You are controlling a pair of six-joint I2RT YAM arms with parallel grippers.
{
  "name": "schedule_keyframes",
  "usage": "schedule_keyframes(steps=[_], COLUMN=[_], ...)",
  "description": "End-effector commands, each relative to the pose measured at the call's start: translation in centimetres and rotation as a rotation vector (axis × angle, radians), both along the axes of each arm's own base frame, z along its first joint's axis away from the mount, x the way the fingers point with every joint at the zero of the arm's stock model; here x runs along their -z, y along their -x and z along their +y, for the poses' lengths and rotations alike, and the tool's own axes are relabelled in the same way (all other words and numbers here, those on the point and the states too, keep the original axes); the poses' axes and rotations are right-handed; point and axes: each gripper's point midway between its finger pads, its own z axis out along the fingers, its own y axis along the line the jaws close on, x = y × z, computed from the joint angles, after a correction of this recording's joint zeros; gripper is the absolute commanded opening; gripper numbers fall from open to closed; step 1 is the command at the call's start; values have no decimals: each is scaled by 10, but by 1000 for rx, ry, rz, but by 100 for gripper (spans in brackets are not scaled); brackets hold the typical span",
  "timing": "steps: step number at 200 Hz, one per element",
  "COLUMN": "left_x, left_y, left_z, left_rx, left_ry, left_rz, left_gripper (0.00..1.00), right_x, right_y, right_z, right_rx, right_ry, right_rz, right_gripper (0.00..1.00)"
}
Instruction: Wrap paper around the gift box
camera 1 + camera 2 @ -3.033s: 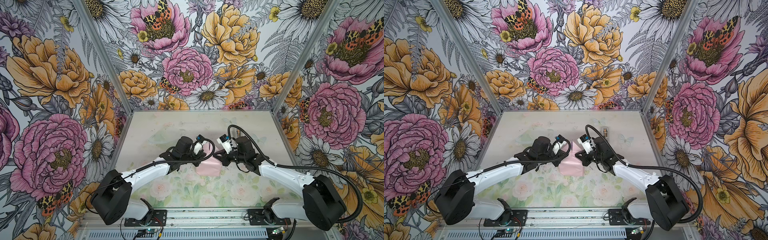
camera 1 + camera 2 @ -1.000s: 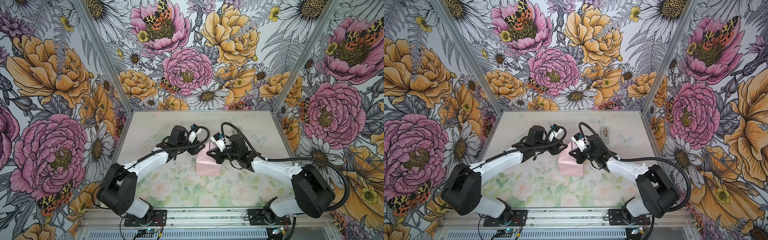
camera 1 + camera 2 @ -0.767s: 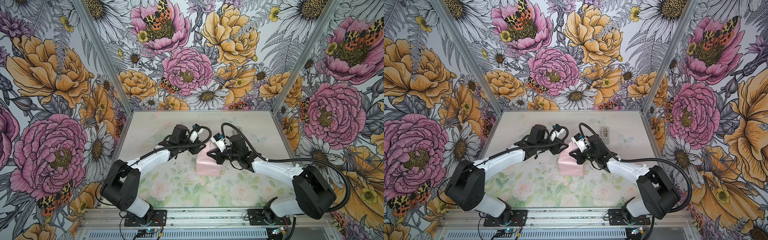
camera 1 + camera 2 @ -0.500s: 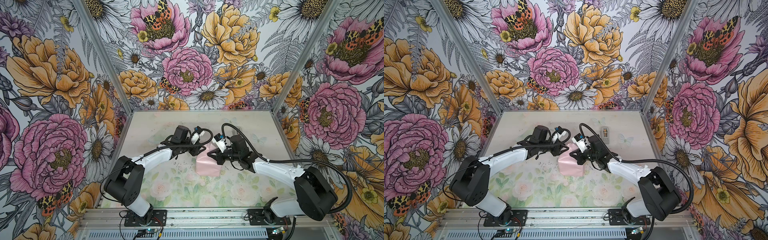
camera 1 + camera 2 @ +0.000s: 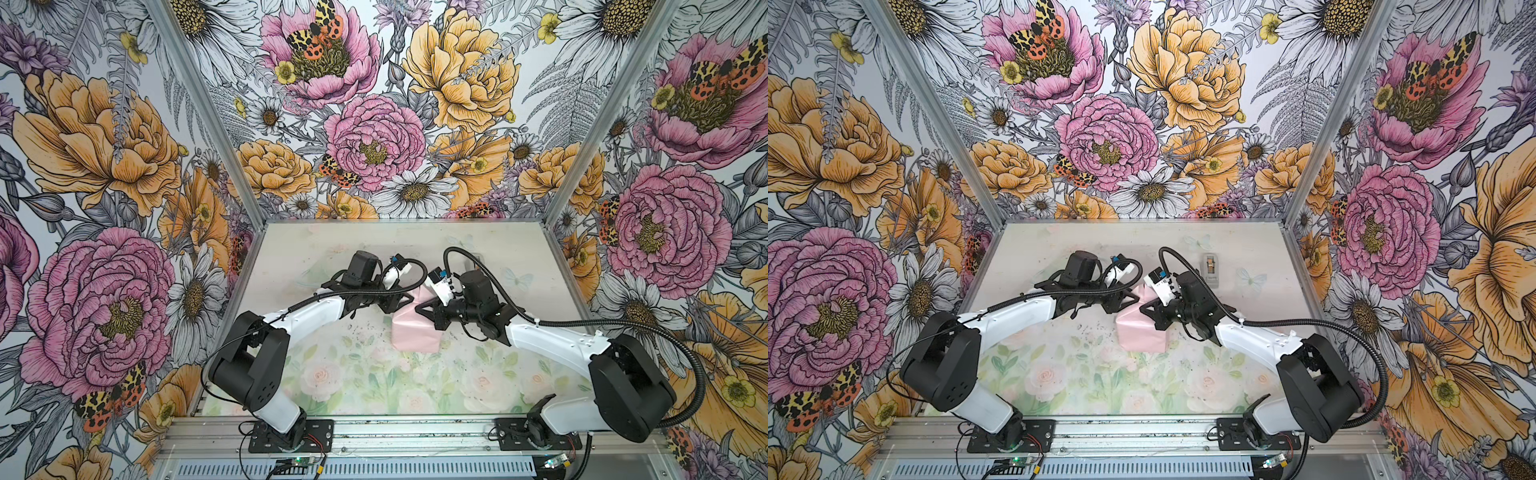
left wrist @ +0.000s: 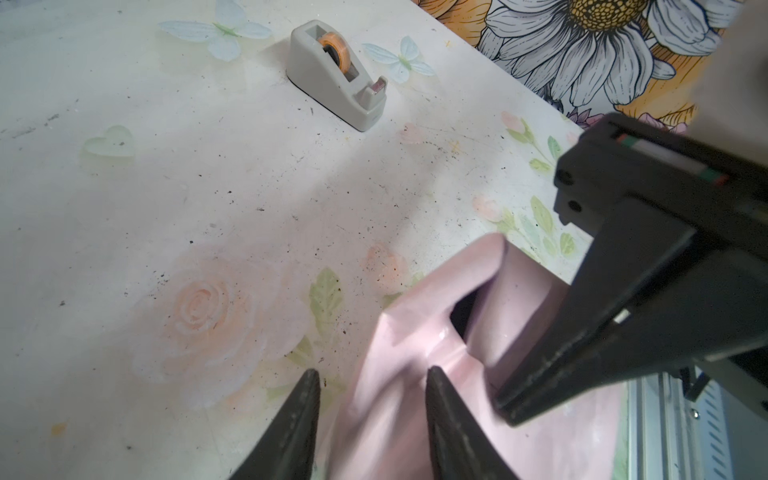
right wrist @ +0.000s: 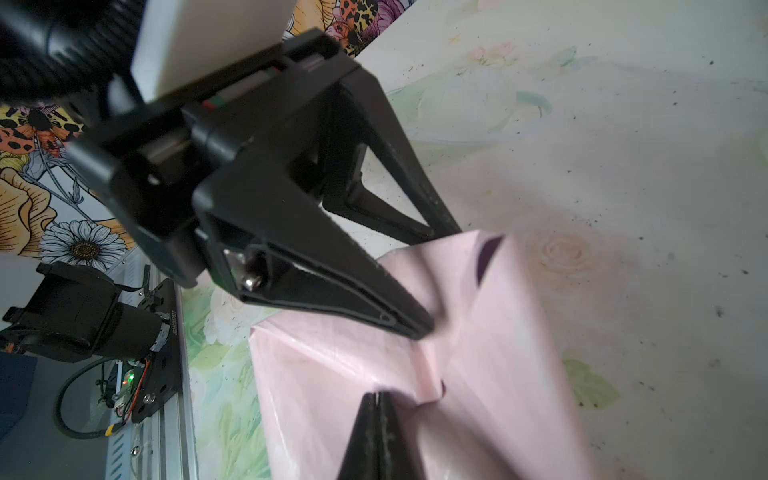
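While the flower-printed table (image 5: pixel 316 257) fills the lower middle of both top views just as it did three seconds ago, the paper (image 5: pixel 413 336) lies at its centre in the same spot, pale pink side out and folded over the gift box. The gift box is hidden inside it. Only a dark slit shows at one open fold, and I cannot tell whether that is the box. Three seconds ago the two arms covered the upper half of the paper, and more of its pink top shows now. The left gripper (image 6: pixel 371 374) has edged rightward over the last second. Its jaws stand apart, astride the paper's left edge, and in the right wrist view one fingertip touches a crease. The right gripper (image 7: pixel 376 395) sits about where it was a second ago, on the paper's upper right. Its jaws are closed and their tips rest on the sheet. Whether they pinch any paper I cannot tell. The small grey tape dispenser (image 5: pixel 1209 270) stands unmoved above and to the right.
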Motion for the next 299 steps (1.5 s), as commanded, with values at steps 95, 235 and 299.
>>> schedule_keyframes(steps=[95,235,299], left_x=[-71,-9,-13], left_y=[-62,-67,-39], left_z=[22,-34,-35], left_rx=[-207,101,182], left_ry=[130,86,97], left_rz=[-167,27,12], left_gripper=[54,52,52], right_x=[15,17,20], right_y=[2,2,0], right_z=[-6,-5,-4], right_rx=[13,13,17], right_ry=[54,48,50], right_rz=[29,35,37], right_gripper=[0,0,0])
